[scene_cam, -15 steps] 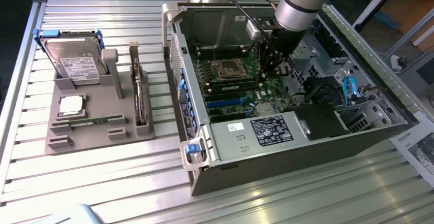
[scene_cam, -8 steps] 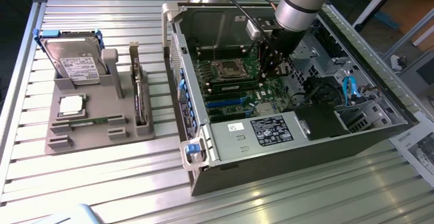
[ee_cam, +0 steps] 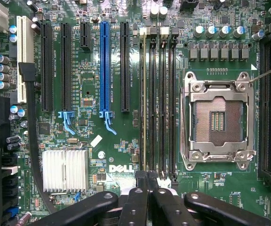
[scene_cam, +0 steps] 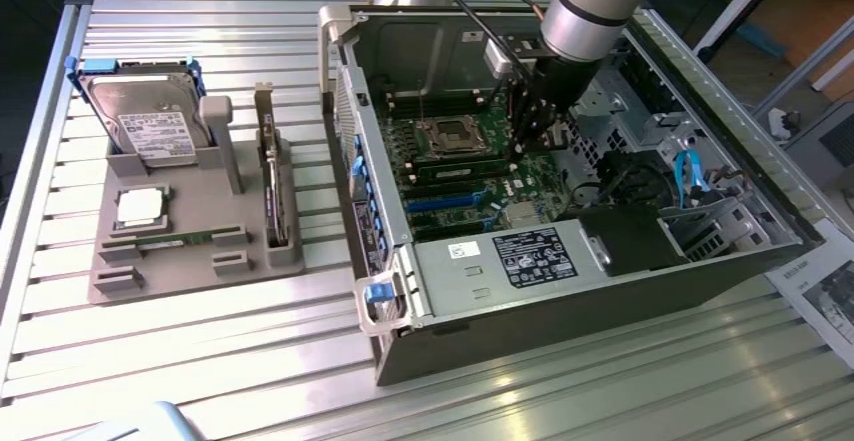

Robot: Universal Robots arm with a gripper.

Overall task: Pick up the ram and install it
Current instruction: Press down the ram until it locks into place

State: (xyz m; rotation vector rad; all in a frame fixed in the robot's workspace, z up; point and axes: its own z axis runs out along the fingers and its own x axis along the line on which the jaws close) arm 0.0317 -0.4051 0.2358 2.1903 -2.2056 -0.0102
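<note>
Open PC case point(scene_cam: 561, 301) lay on the worktop point(scene_cam: 200, 361), and the hand point(ee_cam: 148, 181) was down inside it over the motherboard point(ee_cam: 107, 155). The hand was fully shut, fingers pressed together with nothing gripped between them. The ram point(ee_cam: 143, 103) sat edge-on in a memory slot running straight out from the fingertips, near end right at them; couldn't tell if they touched it.
</note>
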